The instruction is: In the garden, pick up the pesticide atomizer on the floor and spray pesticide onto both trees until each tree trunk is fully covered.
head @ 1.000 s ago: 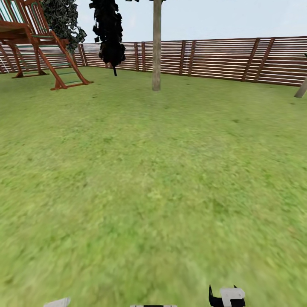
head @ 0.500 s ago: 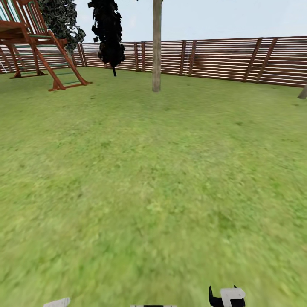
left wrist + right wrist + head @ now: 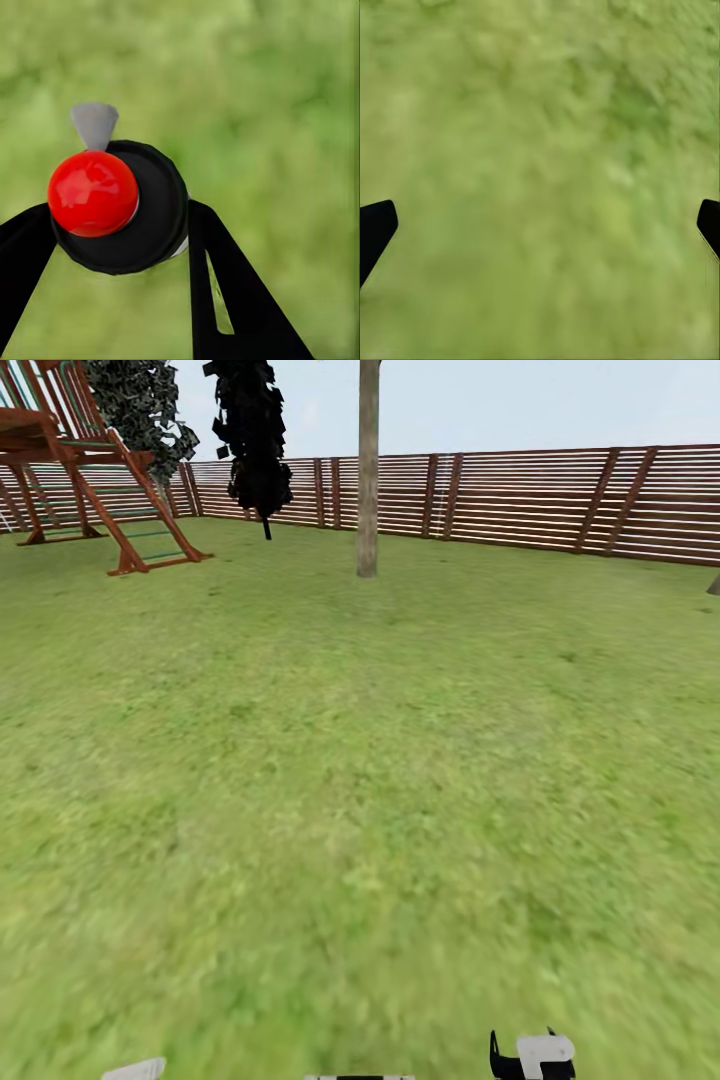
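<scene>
1. The left gripper (image 3: pixel 120 225) points down at the grass, its black fingers (image 3: pixel 225 292) clamped on either side of the pesticide atomizer (image 3: pixel 124 206), seen from above as a black round cap with a red knob and a grey nozzle; it is held off the lawn (image 3: pixel 360 780).
2. In the head view a white part of the left arm (image 3: pixel 135 1070) shows at the lower edge.
3. A wooden play frame with a ladder (image 3: pixel 95 470) stands at the lawn's far left corner, a grey-leaved tree (image 3: pixel 140 410) and a black cypress-like tree (image 3: pixel 250 435) next to it by the slat fence (image 3: pixel 560 500).
4. The pale tree trunk (image 3: pixel 368 470) rises from the far grass, well apart from both arms.
5. The right gripper (image 3: pixel 540 225) hangs spread wide over bare grass, grasping nothing; part of the right arm (image 3: pixel 535 1055) shows at the head view's lower edge.
</scene>
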Motion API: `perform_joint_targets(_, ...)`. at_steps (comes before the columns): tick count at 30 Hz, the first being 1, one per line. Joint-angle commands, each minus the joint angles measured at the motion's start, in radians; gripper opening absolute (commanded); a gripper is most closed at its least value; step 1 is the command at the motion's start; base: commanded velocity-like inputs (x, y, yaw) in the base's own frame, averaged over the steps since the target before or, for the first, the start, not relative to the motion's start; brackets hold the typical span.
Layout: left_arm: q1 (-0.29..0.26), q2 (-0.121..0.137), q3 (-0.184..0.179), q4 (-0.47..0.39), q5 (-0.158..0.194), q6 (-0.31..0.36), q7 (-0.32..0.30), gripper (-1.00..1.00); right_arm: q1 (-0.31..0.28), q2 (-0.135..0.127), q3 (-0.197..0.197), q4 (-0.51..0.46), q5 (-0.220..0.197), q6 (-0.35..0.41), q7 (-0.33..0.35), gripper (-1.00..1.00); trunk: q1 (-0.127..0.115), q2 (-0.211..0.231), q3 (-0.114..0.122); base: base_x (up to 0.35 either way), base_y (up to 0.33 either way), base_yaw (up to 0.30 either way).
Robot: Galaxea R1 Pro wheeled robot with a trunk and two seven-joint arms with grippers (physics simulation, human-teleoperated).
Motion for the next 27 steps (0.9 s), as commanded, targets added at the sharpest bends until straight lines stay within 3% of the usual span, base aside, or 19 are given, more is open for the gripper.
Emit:
perform_joint_targets(1, 0.000, 0.000, 0.000, 0.000, 0.001, 0.000, -0.001, -1.00, 0.000, 0.000, 0.000, 0.000, 0.000, 0.000, 0.000, 1.00, 0.000, 0.000, 0.000, 0.340, 0.000, 0.000)
perform_joint_targets(27, 0.000, 0.000, 0.000, 0.000, 0.001, 0.000, 0.000, -1.00, 0.000, 0.000, 0.000, 0.000, 0.000, 0.000, 0.000, 1.00, 0.000, 0.000, 0.000, 0.340, 0.000, 0.000)
